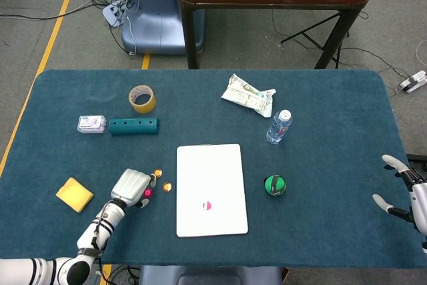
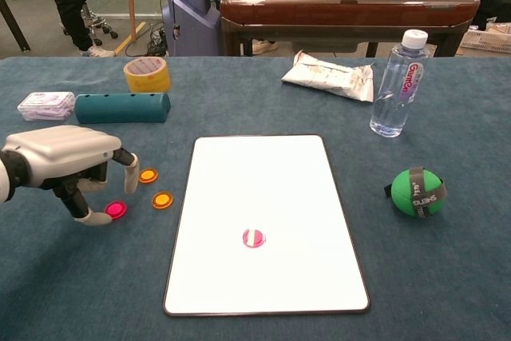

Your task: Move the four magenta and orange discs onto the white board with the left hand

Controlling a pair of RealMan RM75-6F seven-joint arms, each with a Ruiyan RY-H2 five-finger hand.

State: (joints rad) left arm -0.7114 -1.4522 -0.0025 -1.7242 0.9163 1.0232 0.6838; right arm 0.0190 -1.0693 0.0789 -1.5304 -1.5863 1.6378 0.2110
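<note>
The white board [image 1: 212,165] [image 2: 263,173] lies at the table's middle with one magenta disc [image 1: 207,205] [image 2: 254,237] on it. Left of the board, on the cloth, lie two orange discs [image 1: 157,173] [image 1: 167,186] [image 2: 148,175] [image 2: 163,200] and a second magenta disc [image 1: 147,193] [image 2: 116,210]. My left hand [image 1: 133,186] [image 2: 68,164] hovers low just left of this magenta disc, fingers arched and apart, thumb down beside the disc, holding nothing. My right hand [image 1: 405,188] stays at the table's right edge with fingers spread, seen only in the head view.
A green ball [image 2: 416,192] sits right of the board, with a water bottle [image 2: 396,84] and a crumpled packet [image 2: 329,76] behind it. At the back left are a tape roll [image 2: 147,74], a teal block [image 2: 122,107] and a small packet [image 2: 46,105]. A yellow sponge [image 1: 75,194] lies far left.
</note>
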